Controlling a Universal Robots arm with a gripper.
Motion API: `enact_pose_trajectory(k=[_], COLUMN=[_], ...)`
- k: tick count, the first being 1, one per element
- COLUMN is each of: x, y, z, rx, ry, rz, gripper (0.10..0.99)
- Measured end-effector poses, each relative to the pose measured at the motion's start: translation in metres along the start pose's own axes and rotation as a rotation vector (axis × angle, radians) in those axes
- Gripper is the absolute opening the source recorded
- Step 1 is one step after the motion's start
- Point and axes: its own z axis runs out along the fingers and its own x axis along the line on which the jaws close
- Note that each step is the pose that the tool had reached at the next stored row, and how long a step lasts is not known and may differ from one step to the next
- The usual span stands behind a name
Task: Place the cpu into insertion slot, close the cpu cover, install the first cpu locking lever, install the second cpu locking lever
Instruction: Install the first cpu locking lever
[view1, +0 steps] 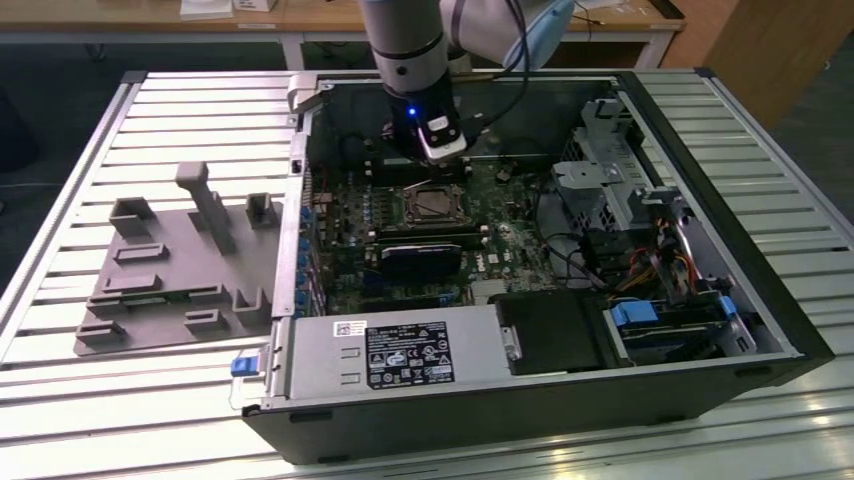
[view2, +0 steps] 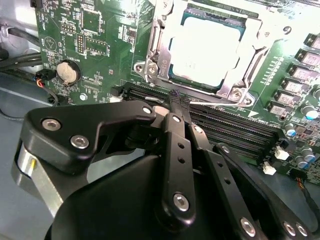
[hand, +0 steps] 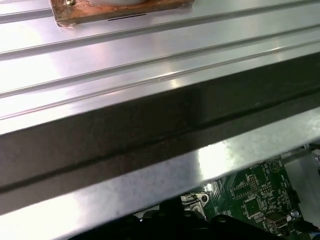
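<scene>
cpu (view2: 210, 47) — sits in insertion slot (view1: 433, 204), cpu cover (view2: 156, 47) down over it to hold it | end effector (view2: 178, 100) — closed, empty, near cover's edge

One open computer case (view1: 561, 405); one green circuit board (view2: 95, 50); one silver chip (view2: 210, 50); one grey tray (view1: 174, 275); one robot arm (view1: 400, 40).

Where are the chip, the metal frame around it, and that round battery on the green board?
Chip (view2: 210, 50): second wrist view, middle of its shiny top.
Metal frame (view2: 160, 45): second wrist view, on a side bar beside the chip.
Round battery (view2: 67, 71): second wrist view, centre of its face.
</scene>
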Motion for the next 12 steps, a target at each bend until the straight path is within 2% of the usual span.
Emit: enact_pose_trajectory(k=[12], x=[-0.0016], y=[0.0027], z=[0.0019], rx=[0.016], ry=[-0.0061], rz=[0.007], gripper=[0.102])
